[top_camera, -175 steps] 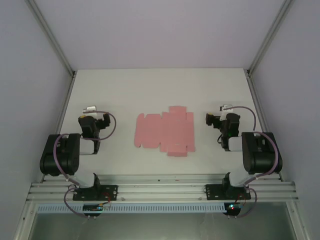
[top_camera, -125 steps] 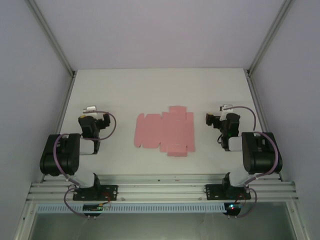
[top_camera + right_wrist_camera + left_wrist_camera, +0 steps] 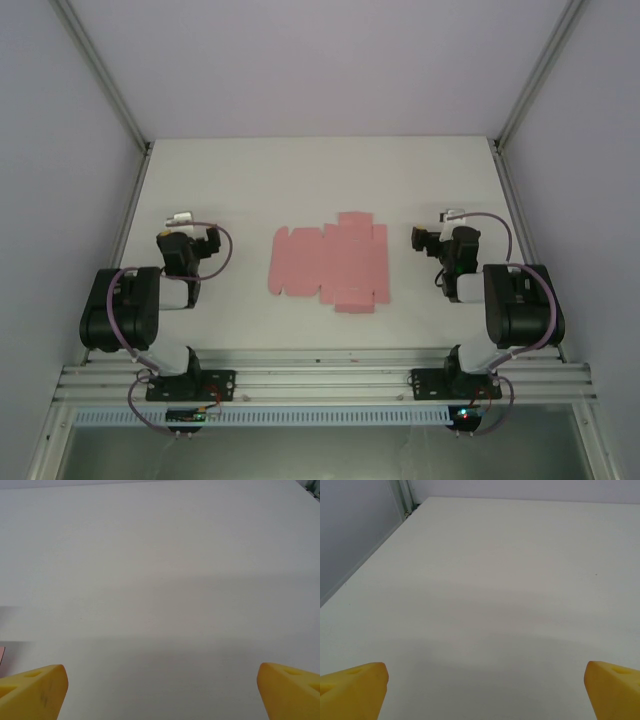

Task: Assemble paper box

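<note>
Zero folds made: assembly not begun

Left end effector: yellow fingertips spread wide, nothing between them, bare bench beneath. Right end effector: likewise spread and empty. Each sits well apart from the paper box, which lies between them mid-bench as an unfolded die-cut pink sheet, flaps and tabs flat. Assessment: task at its start. Risks: thin card lying flush on the bench offers no raised edge to pinch, so a fingertip may slide the sheet or crease a panel off its score line; one-sided pressing may rotate it
</note>
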